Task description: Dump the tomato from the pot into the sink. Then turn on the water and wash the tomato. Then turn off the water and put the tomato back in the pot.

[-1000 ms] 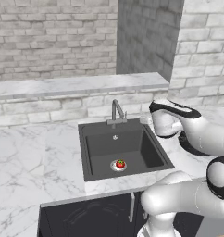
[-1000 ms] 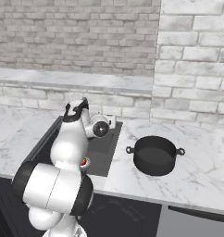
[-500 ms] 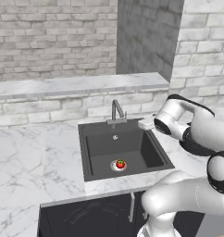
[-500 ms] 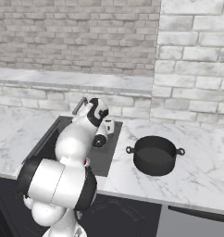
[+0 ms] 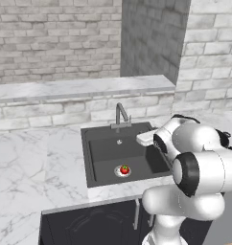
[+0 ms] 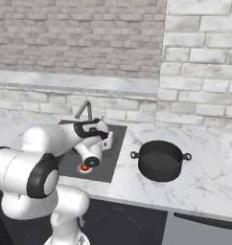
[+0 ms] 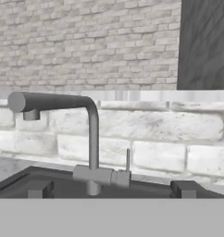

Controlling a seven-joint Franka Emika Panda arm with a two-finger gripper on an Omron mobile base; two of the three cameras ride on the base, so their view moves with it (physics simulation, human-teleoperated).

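Lying on sink (image 5: pixel 91 158) drain: tomato (image 5: pixel 124 169) | gripper (image 7: pixel 112 187): open, facing faucet (image 7: pixel 81 134)

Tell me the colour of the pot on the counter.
Black, inside and out, handles included. The pot shows best in the right base view, right of the sink.

Faucet (image 7: pixel 88 139) stands ahead at the sink (image 5: pixel 101 148) back rim; open basin around the tomato (image 5: pixel 124 169).

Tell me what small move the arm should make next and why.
Probably ease the open gripper forward to the faucet and its thin upright lever. The tomato already lies on the sink drain, the pot stands empty on the counter, and no water runs.
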